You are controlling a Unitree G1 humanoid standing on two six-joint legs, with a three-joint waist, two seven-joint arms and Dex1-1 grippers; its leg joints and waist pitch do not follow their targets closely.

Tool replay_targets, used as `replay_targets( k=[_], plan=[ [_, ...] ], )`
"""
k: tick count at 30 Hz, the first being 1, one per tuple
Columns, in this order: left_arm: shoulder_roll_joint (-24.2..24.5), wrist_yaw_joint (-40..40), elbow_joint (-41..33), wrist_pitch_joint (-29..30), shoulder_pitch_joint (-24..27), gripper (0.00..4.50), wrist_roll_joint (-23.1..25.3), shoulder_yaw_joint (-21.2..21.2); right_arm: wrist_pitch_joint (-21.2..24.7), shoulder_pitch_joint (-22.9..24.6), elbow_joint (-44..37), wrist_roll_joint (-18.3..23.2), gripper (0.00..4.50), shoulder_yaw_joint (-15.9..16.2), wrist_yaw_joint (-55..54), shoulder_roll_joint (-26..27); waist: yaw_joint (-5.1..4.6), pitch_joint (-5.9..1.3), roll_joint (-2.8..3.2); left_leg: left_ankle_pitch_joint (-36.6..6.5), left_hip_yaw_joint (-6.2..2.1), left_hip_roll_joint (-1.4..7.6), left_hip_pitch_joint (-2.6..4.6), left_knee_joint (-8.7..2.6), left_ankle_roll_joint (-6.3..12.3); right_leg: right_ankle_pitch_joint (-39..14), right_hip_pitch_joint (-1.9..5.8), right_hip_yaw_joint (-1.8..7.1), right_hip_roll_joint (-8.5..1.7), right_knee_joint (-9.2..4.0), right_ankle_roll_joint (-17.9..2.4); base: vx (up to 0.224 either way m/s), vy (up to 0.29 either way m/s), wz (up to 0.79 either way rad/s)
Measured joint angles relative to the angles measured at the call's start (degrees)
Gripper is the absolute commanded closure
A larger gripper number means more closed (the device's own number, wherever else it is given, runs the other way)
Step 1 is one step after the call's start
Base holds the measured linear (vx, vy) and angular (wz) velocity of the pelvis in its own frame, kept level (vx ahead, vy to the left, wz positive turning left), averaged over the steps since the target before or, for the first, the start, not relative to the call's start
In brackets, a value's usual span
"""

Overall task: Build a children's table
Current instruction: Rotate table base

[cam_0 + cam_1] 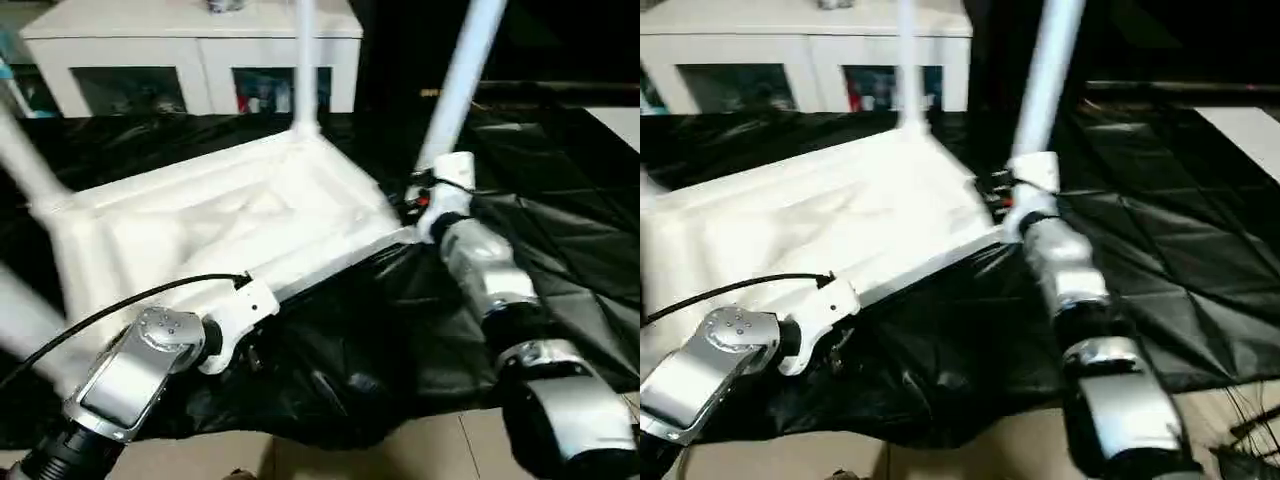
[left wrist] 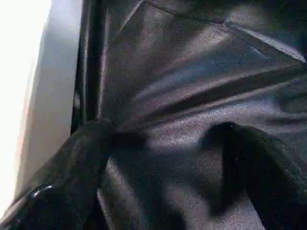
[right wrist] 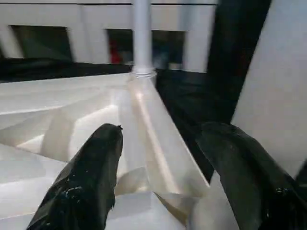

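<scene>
Upturned table (image 1: 230, 220) lies on black sheeting (image 1: 560, 230) over tile floor (image 1: 400, 450), white cabinet (image 1: 190, 50) behind; left gripper (image 2: 163, 143) spread wide, right gripper (image 3: 163, 143) spread beside a leg (image 1: 462, 75).

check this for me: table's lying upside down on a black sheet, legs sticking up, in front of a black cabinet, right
Not quite: the cabinet is white, not black, as the left eye view shows. The rest holds: the table lies upside down on the black sheet, with a leg sticking up.
</scene>
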Motion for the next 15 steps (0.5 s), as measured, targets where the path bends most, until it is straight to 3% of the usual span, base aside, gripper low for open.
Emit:
replay_targets(
  k=[15],
  plan=[
    [-0.1,1.6,0.2,-2.0,0.2,0.03,0.4,0.3,-3.7,-2.2,9.9,-1.3,1.39,-4.1,-4.7,-10.8,0.06,0.00,0.00,0.0,0.00,0.03,-0.29,0.28,0.03,0.0,-0.09,-0.04,0.00,0.00,0.1,0.000,0.000,0.00]
  ],
)
